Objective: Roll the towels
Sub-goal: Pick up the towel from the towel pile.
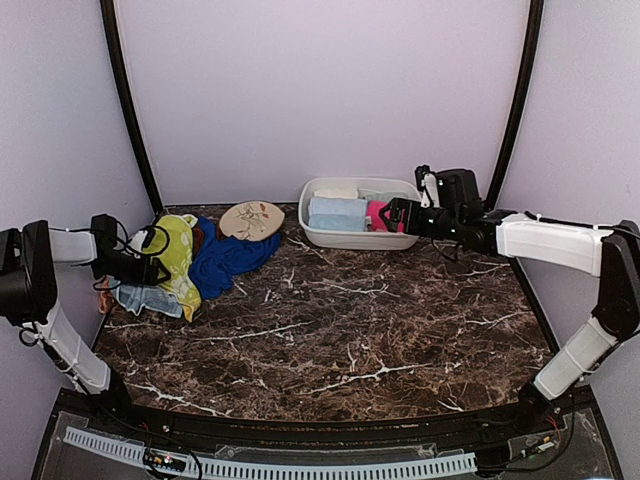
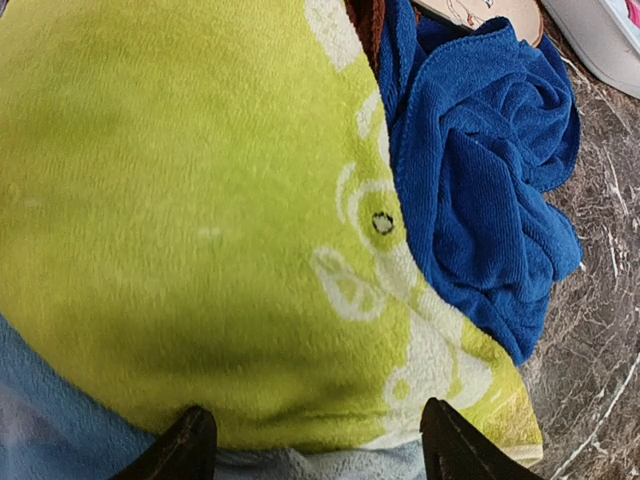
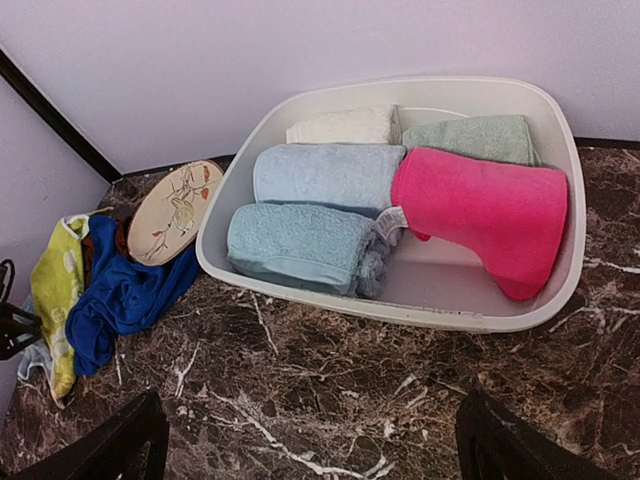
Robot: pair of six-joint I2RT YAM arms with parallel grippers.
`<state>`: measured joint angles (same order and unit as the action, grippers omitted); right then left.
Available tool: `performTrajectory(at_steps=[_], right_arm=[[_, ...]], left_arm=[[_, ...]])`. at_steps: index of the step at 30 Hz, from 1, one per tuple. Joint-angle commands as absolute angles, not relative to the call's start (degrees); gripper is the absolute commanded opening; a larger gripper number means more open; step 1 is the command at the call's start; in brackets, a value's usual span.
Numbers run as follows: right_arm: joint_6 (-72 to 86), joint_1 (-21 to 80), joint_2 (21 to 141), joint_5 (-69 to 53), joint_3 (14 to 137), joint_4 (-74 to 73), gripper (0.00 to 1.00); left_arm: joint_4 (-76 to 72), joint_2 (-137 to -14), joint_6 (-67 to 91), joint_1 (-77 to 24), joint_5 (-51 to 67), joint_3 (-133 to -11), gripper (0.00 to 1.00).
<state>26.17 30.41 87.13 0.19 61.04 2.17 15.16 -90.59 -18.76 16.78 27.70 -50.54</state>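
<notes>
A loose heap of towels lies at the table's left: a yellow-green towel [image 1: 178,250] [image 2: 200,200] on top, a royal blue one [image 1: 225,260] [image 2: 490,170] beside it, and a pale blue one [image 1: 150,298] [image 2: 60,430] underneath. A brown edge [image 2: 368,20] peeks out behind. My left gripper [image 1: 160,268] [image 2: 320,445] is pressed into the heap, its jaws apart on either side of a bulge of the yellow-green towel. Rolled towels sit in the white basin [image 1: 360,240] [image 3: 420,310]: two pale blue [image 3: 300,245], one hot pink [image 3: 485,215], one mint [image 3: 475,138], one cream [image 3: 340,125]. My right gripper [image 1: 392,213] [image 3: 320,440] hovers open and holds nothing, just in front of the basin.
An oval beige floral disc [image 1: 251,220] [image 3: 175,210] lies between the heap and the basin, partly on the blue towel. Dark marble tabletop [image 1: 350,320] stretches in front. Purple walls and black corner posts close in the back and sides.
</notes>
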Motion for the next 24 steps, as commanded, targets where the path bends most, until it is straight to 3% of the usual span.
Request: performTrajectory(at_steps=[1, 9, 15, 18, 20, 24], right_arm=[[26.1, 33.8, 89.8, 1.4, 63.7, -1.6, 1.00], [24.3, 40.0, 88.2, 8.5, 62.8, -2.6, 0.88], [23.5, 43.7, 87.4, 12.0, 64.1, -3.7, 0.82], [23.1, 46.3, 87.5, 13.9, 64.9, -4.5, 0.81], [22.9, 47.5, 87.5, 15.3, 65.3, -5.2, 0.80], [22.5, 48.8, 86.9, 16.7, 65.6, -6.4, 0.79]], left_arm=[[16.8, -94.6, -16.4, 17.1, 29.8, -55.2, 0.65], [16.5, -97.9, -14.2, 17.1, 30.2, -55.9, 0.44], [17.6, -100.5, -12.7, 16.7, 30.1, -56.8, 0.41], [18.5, -102.4, -12.7, 15.5, 29.6, -57.5, 0.23], [19.9, -103.6, -12.6, 14.6, 29.7, -58.7, 0.01], [23.1, -101.8, -12.3, 14.2, 34.0, -60.8, 0.00]])
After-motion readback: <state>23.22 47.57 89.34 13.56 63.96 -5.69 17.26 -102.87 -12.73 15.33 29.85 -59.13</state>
